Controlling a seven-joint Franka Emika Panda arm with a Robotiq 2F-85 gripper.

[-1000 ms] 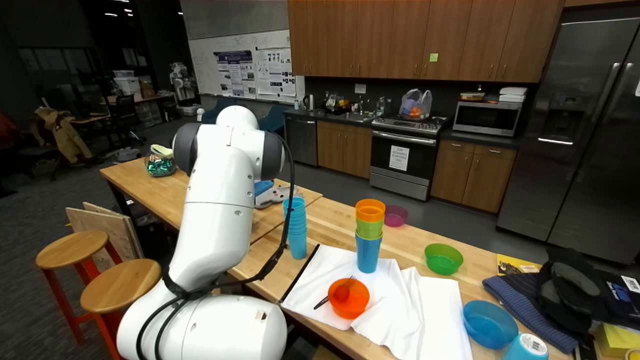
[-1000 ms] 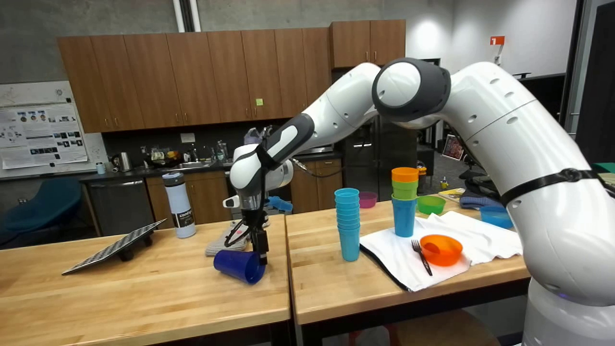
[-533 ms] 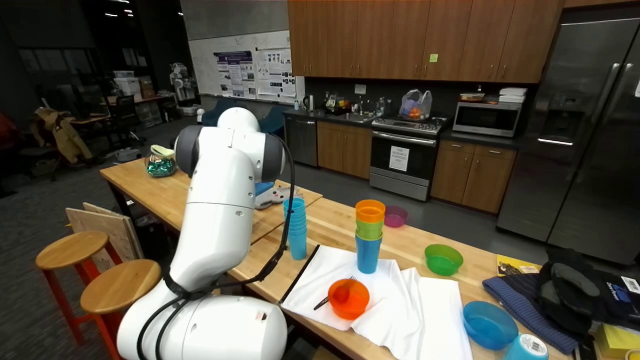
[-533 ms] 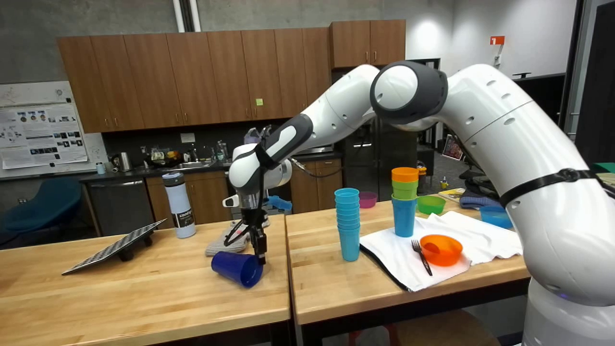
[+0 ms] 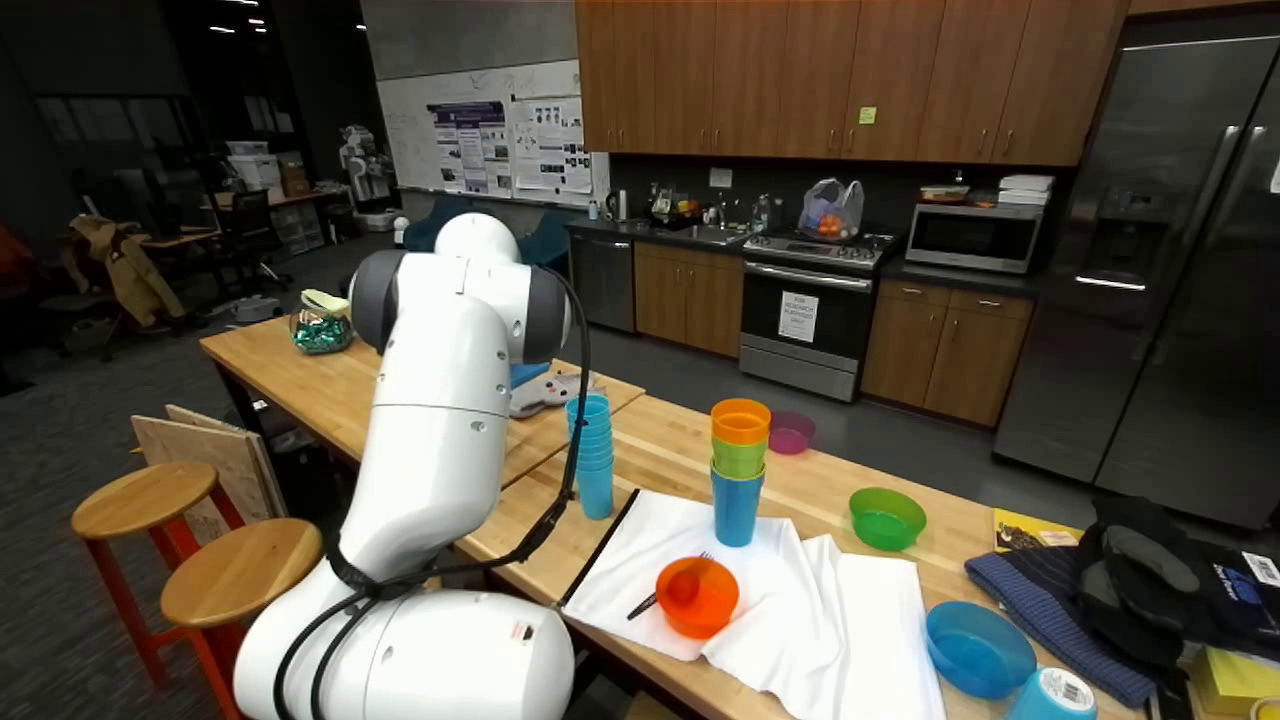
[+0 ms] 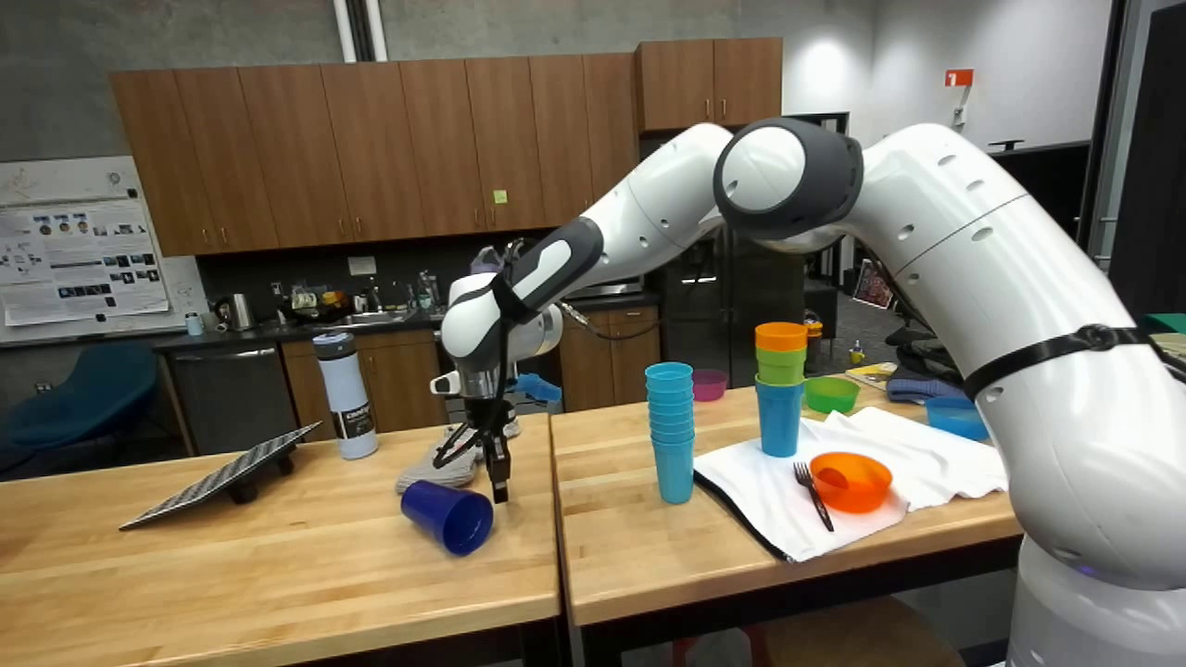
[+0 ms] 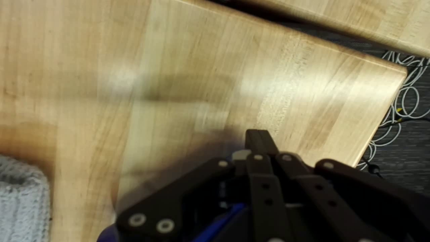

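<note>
I find my claw (image 7: 258,137) now drawn together on nothing, the dark-blue tapered plastic cup (image 6: 445,515) shifted aside on the pale wooden desk (image 6: 232,574), presumably ungripped.

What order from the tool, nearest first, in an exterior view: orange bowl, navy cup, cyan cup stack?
1. Navy cup: image left, on its side.
2. Cyan cup stack: image right, upright.
3. Orange bowl: farther image right.

Wood-fronted cabinets (image 6: 371,153) hung on a grey wall (image 6: 232,37). A stove (image 5: 840,312) stood beneath them, a steel refrigerator (image 5: 1150,280) alongside; the flooring (image 5: 690,376) was dark grey.
</note>
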